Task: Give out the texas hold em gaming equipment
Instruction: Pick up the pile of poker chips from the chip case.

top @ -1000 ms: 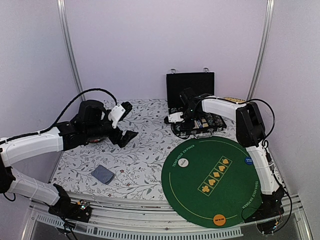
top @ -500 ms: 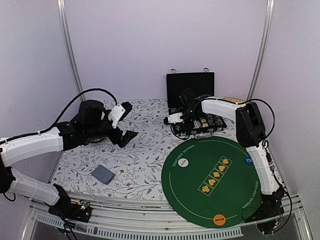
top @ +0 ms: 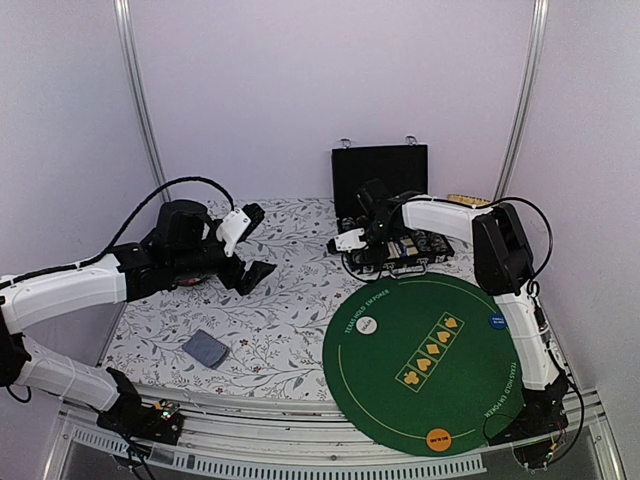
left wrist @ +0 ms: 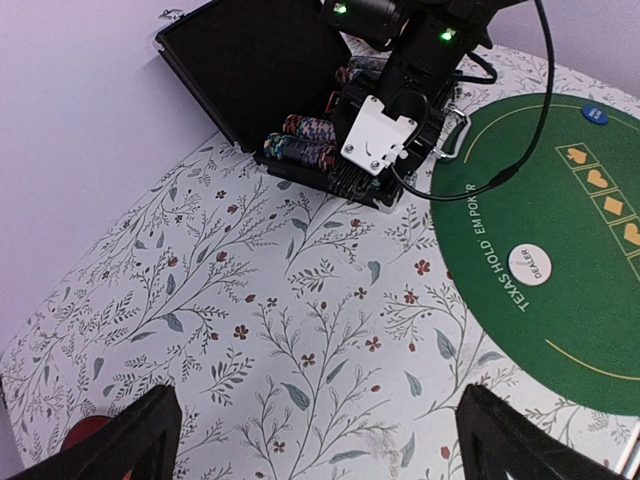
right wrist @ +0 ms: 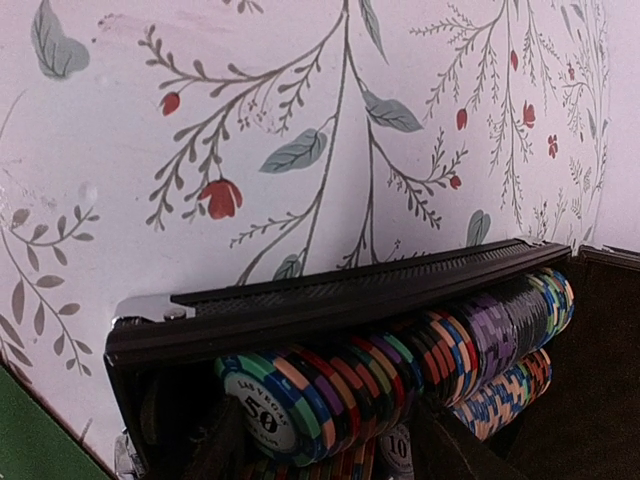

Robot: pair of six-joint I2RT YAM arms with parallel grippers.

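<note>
Right gripper [right wrist: 325,455] hovered over poker chips [right wrist: 400,370]
Whether it gripped them was unclear (left gripper [left wrist: 330,440] gaped empty); squeezing one stack squarely seemed best.

Robot test enclosure, laboratory type. Plain lilac panels [top: 300,80] and metal corner poles [top: 140,100] stand behind the floral-clothed table [top: 290,300]. An aluminium mounting rail [top: 300,458] runs along the table's near edge.

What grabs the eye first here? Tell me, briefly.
The round green poker mat fills the near right of the scene. Behind it an open black case holds rows of striped chips, with the right gripper down at them. On the left, the left gripper hangs wide open above the floral cloth, with a blue-grey card deck lying nearer the front edge.
</note>
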